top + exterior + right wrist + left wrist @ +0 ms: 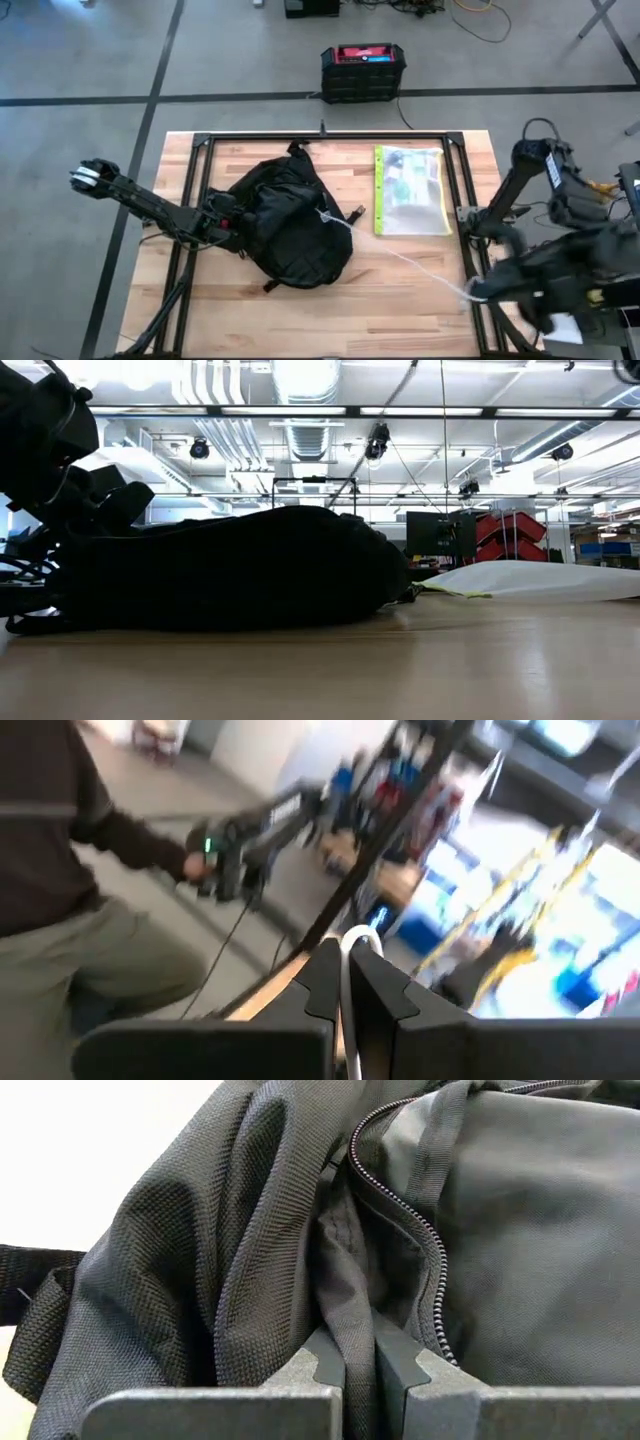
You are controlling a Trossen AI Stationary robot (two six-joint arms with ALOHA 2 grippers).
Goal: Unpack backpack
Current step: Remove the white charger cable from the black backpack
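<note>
The black backpack (290, 222) lies flat on the wooden table's middle and shows as a dark mound (230, 570) in the low view. My left gripper (226, 226) is at its left side, shut on fabric beside the open zip (420, 1240). A thin white cord (400, 258) runs from the backpack's opening (322, 213) toward the table's right near corner. There my right gripper (478, 291) is shut on it. My left gripper pinches a fold of thin grey fabric (356, 1342) between its two fingers, just beside the zip's teeth at the backpack's left side. The fingers come level from the table's left. The backpack rests on the table. My right gripper pinches the white cord (348, 948) between its two fingers, near the cord's free end. The cord loops over the fingertips. It stretches in a nearly straight line back to the backpack, above the table.
A clear pouch with a yellow-green edge (411, 190) lies flat to the right of the backpack, pale in the low view (540, 580). A black box with a red top (362, 70) stands on the floor beyond the table. A person (70, 920) sits near the table.
</note>
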